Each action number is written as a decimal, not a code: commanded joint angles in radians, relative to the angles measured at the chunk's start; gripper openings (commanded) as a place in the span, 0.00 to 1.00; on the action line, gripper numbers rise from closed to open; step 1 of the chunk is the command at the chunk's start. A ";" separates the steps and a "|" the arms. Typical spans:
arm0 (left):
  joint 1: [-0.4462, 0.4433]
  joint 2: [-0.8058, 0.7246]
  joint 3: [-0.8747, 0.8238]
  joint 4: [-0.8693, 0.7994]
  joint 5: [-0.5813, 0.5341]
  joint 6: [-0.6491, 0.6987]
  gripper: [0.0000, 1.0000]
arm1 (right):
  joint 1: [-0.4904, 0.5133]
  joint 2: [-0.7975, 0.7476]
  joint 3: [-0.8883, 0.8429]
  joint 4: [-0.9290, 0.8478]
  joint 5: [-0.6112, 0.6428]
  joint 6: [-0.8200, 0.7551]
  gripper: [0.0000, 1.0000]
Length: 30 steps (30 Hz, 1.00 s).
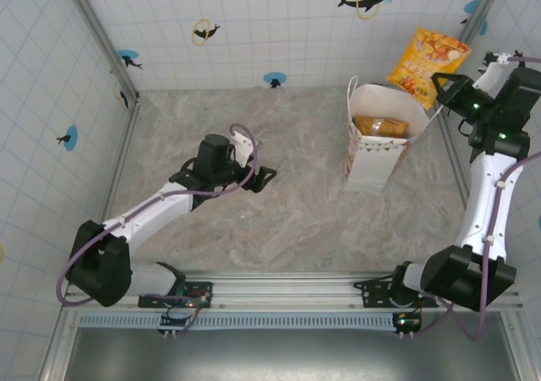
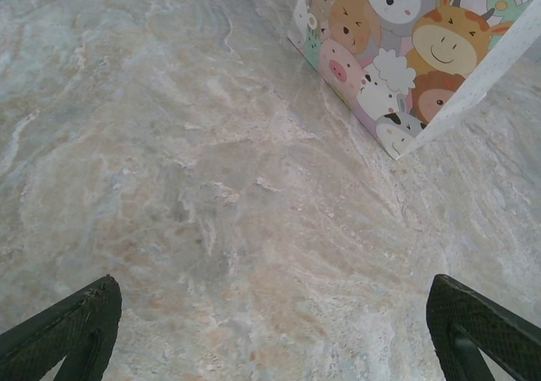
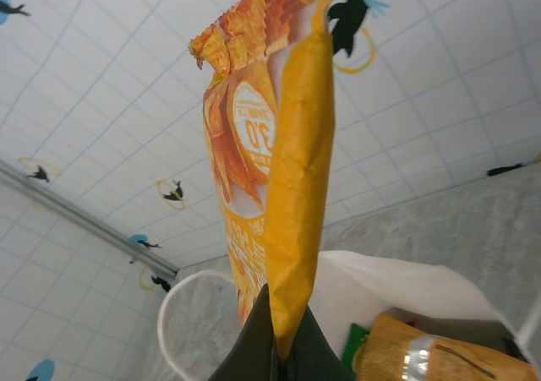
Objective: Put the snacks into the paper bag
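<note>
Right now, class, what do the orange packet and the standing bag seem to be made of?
Orange packet: likely plastic film, fairly glossy, with a crimped serrated top edge. Paper bag: likely matte paper, with crisp folded corners and printed sides.

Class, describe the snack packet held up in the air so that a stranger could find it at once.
Find the white paper bag at the table's far right. Above and beside its rim the right gripper pinches an orange snack packet. Unlike the packet lying inside the bag, this one is up in the air.
</note>
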 commanded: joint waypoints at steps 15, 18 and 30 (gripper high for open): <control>-0.002 0.059 0.069 -0.002 0.043 0.000 0.93 | 0.021 0.065 0.038 -0.259 0.129 -0.189 0.00; -0.002 0.064 0.072 0.001 0.052 -0.005 0.94 | 0.074 0.081 0.042 -0.290 0.159 -0.213 0.00; -0.002 0.049 0.070 -0.021 0.036 0.010 0.93 | 0.234 0.148 0.044 -0.426 0.219 -0.227 0.02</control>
